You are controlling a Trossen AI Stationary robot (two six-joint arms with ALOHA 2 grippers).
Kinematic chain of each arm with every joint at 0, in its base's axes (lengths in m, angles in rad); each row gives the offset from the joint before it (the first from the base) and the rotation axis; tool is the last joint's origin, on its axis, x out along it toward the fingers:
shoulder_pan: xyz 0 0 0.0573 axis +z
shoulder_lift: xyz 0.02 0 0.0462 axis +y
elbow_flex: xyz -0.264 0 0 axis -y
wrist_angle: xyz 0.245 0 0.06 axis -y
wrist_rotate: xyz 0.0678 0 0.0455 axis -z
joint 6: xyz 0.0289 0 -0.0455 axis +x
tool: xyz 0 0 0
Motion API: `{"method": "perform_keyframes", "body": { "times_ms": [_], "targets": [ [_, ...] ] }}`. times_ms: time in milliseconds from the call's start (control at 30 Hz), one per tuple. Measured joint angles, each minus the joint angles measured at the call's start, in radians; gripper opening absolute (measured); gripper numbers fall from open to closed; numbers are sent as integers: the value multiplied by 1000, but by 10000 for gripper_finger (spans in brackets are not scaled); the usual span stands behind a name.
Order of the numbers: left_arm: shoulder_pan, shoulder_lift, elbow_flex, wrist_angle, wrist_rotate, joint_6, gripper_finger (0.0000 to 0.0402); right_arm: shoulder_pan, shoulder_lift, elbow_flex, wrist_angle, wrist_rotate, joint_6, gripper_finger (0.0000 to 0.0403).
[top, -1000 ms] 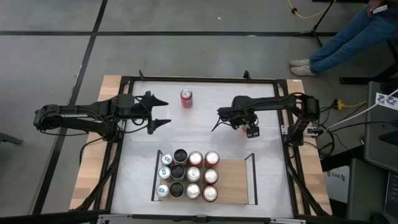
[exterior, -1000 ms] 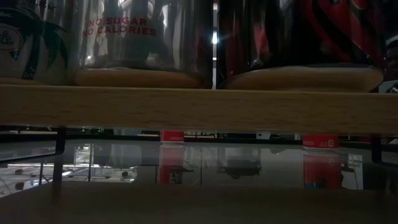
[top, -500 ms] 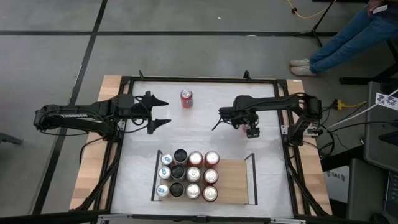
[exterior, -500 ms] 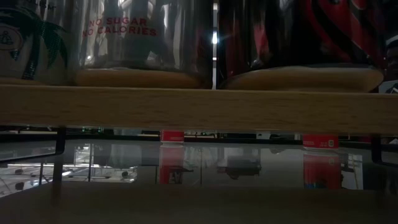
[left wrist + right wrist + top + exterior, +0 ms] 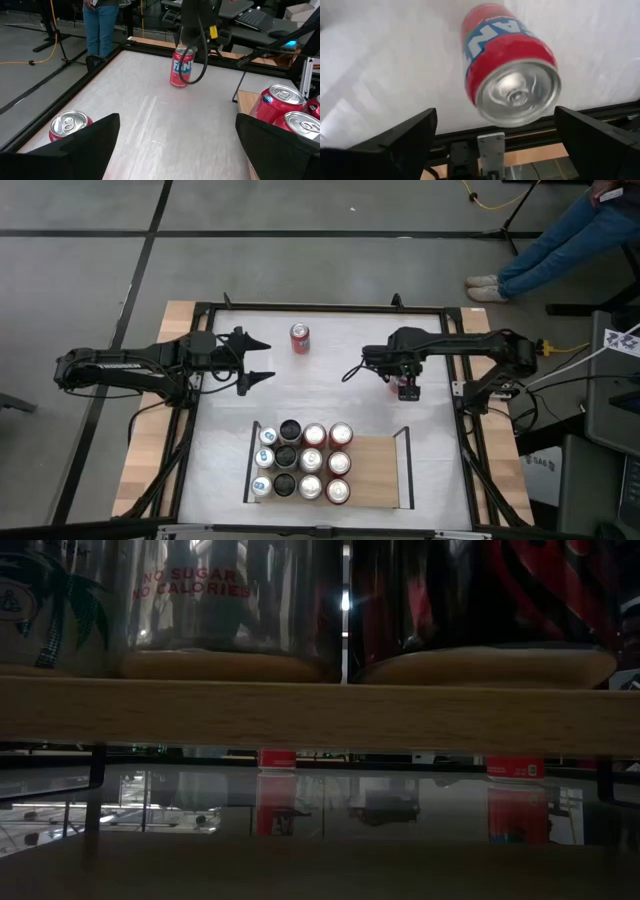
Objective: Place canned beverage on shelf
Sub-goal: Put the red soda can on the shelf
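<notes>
High view: The shelf (image 5: 372, 472) lies on the near part of the white surface (image 5: 320, 395). Twelve cans (image 5: 300, 462) stand on its left portion in a three-by-four block; its right portion is bare wood. One red can (image 5: 299, 337) stands alone near the far edge, well apart from the shelf. The left tool (image 5: 256, 360) is released, fingers spread, just left of that can and not touching it. The right tool (image 5: 411, 374) is also released, right of centre, apart from the red can. A person's legs show on the floor beyond the surface.

Low view: Only here is the shelf's underside edge (image 5: 320, 715) visible, with can bases resting on it. Under it, two red cans (image 5: 277, 759) show far off; the second (image 5: 514, 768) appears from above partly hidden under the right tool.

Left wrist view: A red can (image 5: 181, 67) stands upright beside a dark arm and a looping cable (image 5: 200, 55). The left tool's fingers (image 5: 85, 142) stand wide.

Right wrist view: A red can (image 5: 510, 65) fills the frame ahead, top visible, between the spread fingers (image 5: 400, 142), ungrasped.
</notes>
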Motion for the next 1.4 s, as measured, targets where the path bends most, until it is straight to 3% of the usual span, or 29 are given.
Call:
{"method": "perform_keyframes", "body": {
  "times_ms": [500,700,900,1033,1233,1400],
  "targets": [
    [0,0,0,0,0,0,389,0,-287,-14,-24,19,314,390],
    [0,0,0,-2,0,0,389,0,-452,-109,88,39,633,390],
    [0,0,0,-3,0,0,389,0,-523,-186,178,79,954,390],
    [0,0,0,-3,0,0,389,0,-519,-234,238,130,993,390],
    [0,0,0,-4,0,0,389,1,-499,-287,385,88,994,390],
    [0,0,0,-4,0,0,389,0,-499,-309,451,116,994,390]
  ]
}}
